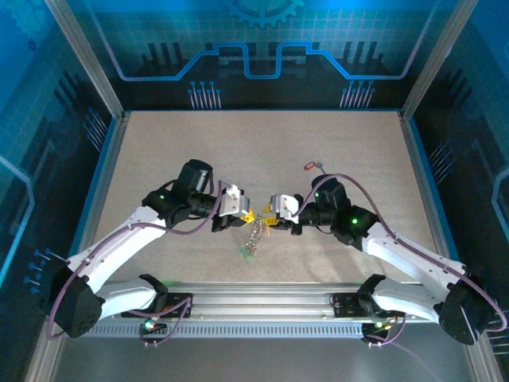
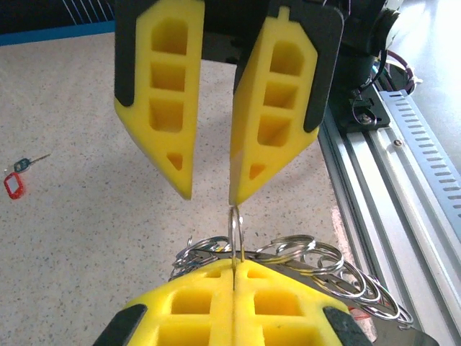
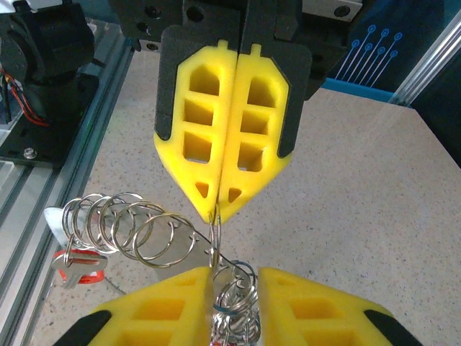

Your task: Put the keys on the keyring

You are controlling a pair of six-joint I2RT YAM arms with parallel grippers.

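Coiled keyring (image 3: 144, 234) held by one ring in clenched left pincer (image 3: 216, 213); right pincer (image 3: 234, 277) released, fingers parted close by. Red-tagged key (image 2: 13, 185) lies apart on bench (image 2: 86, 108).

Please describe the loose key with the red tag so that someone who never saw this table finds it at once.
On the speckled beige table, look just beyond the right arm, toward the far side. There lies a tiny metal key with an oblong red plastic tag. Unlike the chain of silver metal rings hanging mid-table, it lies flat, touched by nothing.
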